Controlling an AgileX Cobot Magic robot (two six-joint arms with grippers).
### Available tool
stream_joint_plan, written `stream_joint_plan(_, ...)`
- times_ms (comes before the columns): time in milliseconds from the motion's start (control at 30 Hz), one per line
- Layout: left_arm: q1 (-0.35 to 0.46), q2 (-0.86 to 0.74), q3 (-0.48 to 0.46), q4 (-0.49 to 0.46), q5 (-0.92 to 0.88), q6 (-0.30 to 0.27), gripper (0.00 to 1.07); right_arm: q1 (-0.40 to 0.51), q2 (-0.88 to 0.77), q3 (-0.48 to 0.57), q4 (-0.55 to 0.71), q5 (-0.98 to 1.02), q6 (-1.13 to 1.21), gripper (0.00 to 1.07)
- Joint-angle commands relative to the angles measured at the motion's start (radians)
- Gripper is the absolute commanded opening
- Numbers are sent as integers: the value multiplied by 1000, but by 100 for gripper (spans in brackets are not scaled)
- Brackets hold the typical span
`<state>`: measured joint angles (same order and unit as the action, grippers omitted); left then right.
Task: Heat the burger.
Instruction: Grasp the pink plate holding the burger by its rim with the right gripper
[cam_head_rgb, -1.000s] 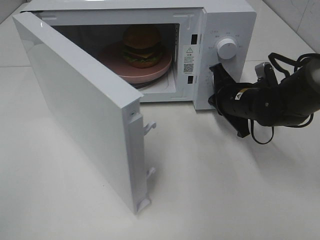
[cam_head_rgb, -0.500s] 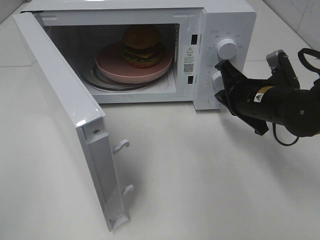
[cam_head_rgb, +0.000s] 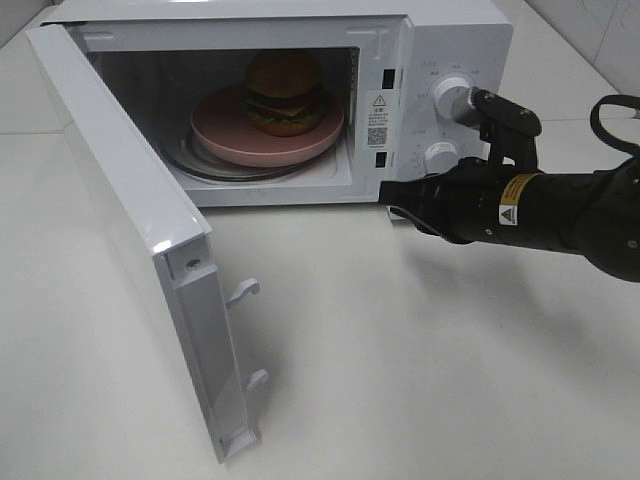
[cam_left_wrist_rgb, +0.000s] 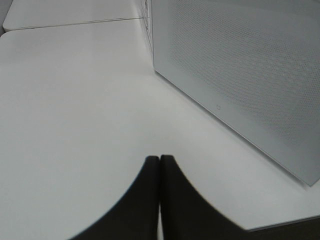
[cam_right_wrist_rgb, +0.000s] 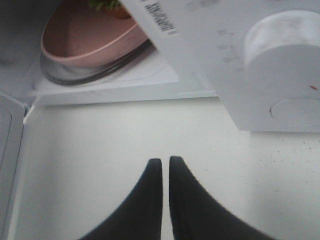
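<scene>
Burger loaded, door not yet shut.
Microwave (cam_head_rgb: 450, 40) fills the upper frame, its door (cam_head_rgb: 130, 220) swung wide at left; inside, the plate (cam_head_rgb: 230, 140) carries the burger (cam_head_rgb: 285, 92). Right gripper (cam_head_rgb: 395, 208), centre-right, is pinched narrow and empty; left gripper (cam_left_wrist_rgb: 159, 159) likewise. Next, probably: push the door closed.

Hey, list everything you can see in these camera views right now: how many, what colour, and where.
microwave: one, white, at the back of the table, door swung open
burger: one, brown bun with yellow, green and red layers, on the plate
plate: one, pink, on the turntable inside the microwave
knobs: two, white, on the control panel beside the cavity
table: one, white, under everything
right arm: one, black, in front of the control panel
right pincer: one, black, shut, low by the microwave's front
left pincer: one, black, shut, above the table
</scene>
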<state>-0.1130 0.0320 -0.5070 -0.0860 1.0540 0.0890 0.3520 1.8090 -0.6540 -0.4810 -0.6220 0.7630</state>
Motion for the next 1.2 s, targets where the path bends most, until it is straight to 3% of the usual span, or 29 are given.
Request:
stream_joint_plan(33,1,0,2,0,-13,-4,0,-2,-17,-2,-140,39,-136,5)
stream_joint_plan(600,1,0,2,0,-13,-4,0,-2,-87,-20,-155,383,-91,7)
stream_joint_plan(733,1,0,2,0,-13,-4,0,-2,-114,-77,-152,675,-54,7)
stream_joint_plan(867,1,0,2,0,-13,-4,0,-2,-115,-107,-123,818,-117,7)
stream_joint_plan(933,1,0,2,0,-13,-4,0,-2,-115,-135,12,917,-295,7)
stream_joint_plan(967,1,0,2,0,-13,-4,0,-2,-115,-135,12,917,-295,7)
stream_joint_plan(1000,1,0,2,0,-13,-4,0,-2,-115,-154,165,969,-446,7)
stream_joint_plan(1033,1,0,2,0,-13,-4,0,-2,-115,-166,256,997,-538,7)
stream_joint_plan(1067,1,0,2,0,-13,-4,0,-2,-115,-166,256,997,-538,7)
stream_joint_plan(1100,1,0,2,0,-13,-4,0,-2,-115,-194,426,1054,-711,8)
stream_joint_plan(1133,1,0,2,0,-13,-4,0,-2,-115,-194,426,1054,-711,8)
stream_joint_plan(1200,1,0,2,0,-13,-4,0,-2,-115,-239,667,1170,-994,8)
